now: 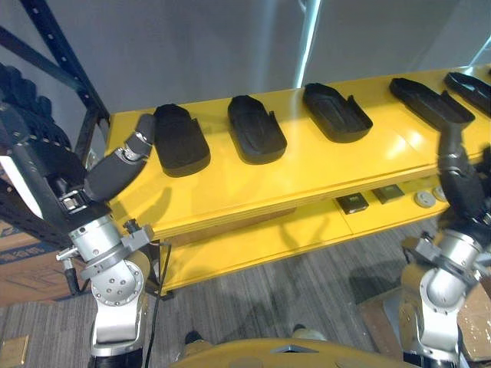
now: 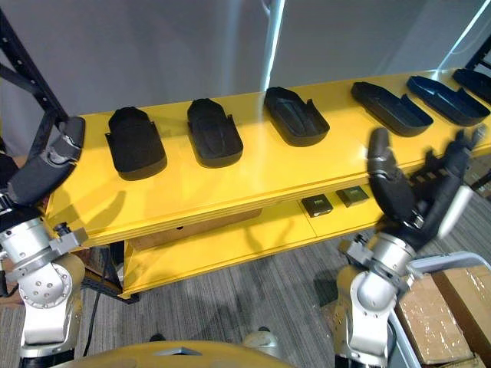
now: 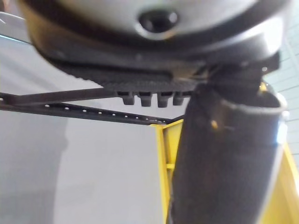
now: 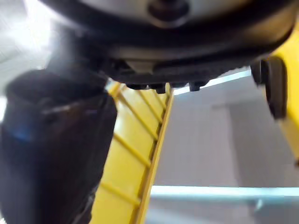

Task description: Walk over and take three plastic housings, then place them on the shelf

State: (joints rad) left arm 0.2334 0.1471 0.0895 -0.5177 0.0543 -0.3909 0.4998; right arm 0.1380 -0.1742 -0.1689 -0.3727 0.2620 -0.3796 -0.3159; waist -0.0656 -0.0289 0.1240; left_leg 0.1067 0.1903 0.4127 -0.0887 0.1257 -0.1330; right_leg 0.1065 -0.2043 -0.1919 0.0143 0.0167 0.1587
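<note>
Several black plastic housings lie in a row on the top board of the yellow shelf (image 1: 253, 188): one at the left (image 1: 180, 139), one beside it (image 1: 257, 129), a third (image 1: 336, 112) and more toward the right (image 2: 391, 107). My left hand (image 1: 115, 172) hovers at the shelf's left end, open and empty, its thumb reaching close to the leftmost housing. In front of the shelf's right part, reaching above the top board's front edge, my right hand (image 2: 414, 192) is raised with straight, spread fingers and holds nothing.
The lower yellow board carries two small dark square parts (image 1: 353, 203) and pale round pieces (image 1: 424, 199). A dark blue rack upright (image 1: 61, 54) stands at the left. Cardboard boxes (image 2: 449, 307) sit on the grey floor at the right, another box (image 1: 23, 264) at the left.
</note>
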